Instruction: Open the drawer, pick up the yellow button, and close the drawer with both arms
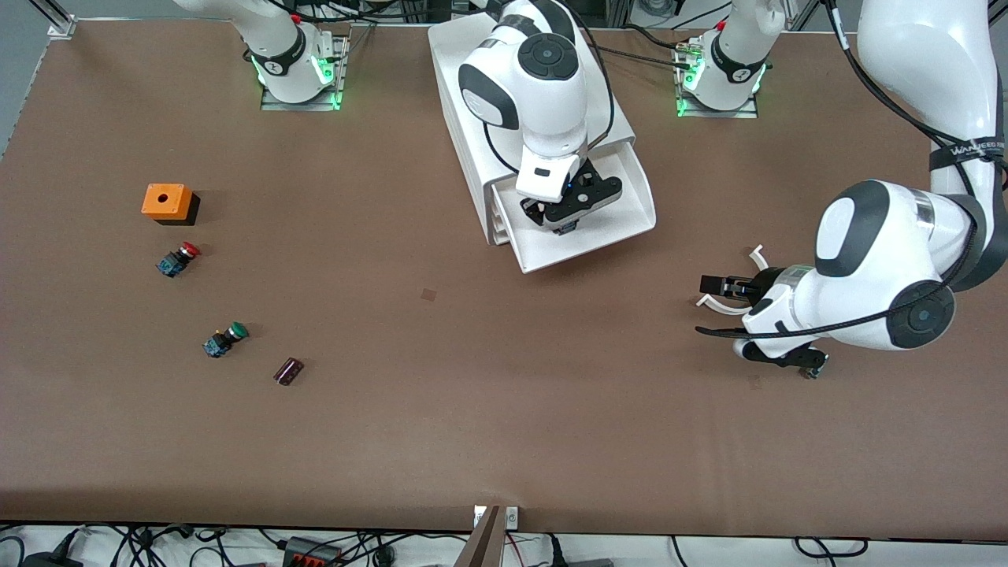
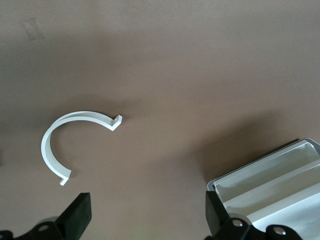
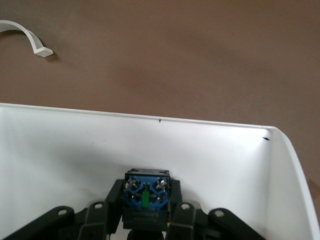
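Inside the open drawer [image 1: 622,224], the right gripper [image 1: 565,221] is clamped on what looks like the button [image 3: 146,195], cap hidden. The left gripper [image 1: 713,285] waits spread wide over the table [image 1: 504,409] beside the drawer, above a white clip [image 2: 62,145].

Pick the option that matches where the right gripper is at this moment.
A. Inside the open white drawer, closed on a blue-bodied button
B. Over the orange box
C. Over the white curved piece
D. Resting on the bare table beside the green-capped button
A: the right gripper is down in the open drawer, and the right wrist view shows its fingers clamped on the button.
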Tool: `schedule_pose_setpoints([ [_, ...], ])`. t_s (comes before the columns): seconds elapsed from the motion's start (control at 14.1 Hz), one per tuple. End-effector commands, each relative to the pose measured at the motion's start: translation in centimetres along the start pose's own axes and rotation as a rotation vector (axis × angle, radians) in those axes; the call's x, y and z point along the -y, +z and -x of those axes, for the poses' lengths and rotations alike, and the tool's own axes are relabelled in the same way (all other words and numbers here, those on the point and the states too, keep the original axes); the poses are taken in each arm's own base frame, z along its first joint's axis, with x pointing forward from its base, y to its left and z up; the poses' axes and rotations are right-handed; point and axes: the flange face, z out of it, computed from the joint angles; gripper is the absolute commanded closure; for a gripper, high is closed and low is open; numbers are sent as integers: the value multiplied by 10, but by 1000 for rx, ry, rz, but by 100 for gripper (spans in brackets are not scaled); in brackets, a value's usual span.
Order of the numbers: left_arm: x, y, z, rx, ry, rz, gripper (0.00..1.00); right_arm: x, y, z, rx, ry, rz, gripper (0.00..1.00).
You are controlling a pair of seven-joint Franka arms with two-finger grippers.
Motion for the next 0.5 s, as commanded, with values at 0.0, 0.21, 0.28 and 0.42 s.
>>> schedule_pose_setpoints([
  [0.0, -9, -6, -2, -18, -26, -50, 0, 3, -11, -10, -35, 18, -10, 100],
  [0.21, -12, -7, -1, -20, -63, -50, 0, 1, -44, -23, -74, 56, -53, 100],
  [0.28, -14, -8, 0, -21, -82, -50, 0, -3, -57, -29, -85, 78, -80, 100],
  [0.42, -19, -7, -2, -47, -151, -46, 0, -30, -78, -42, -80, 123, -83, 100],
])
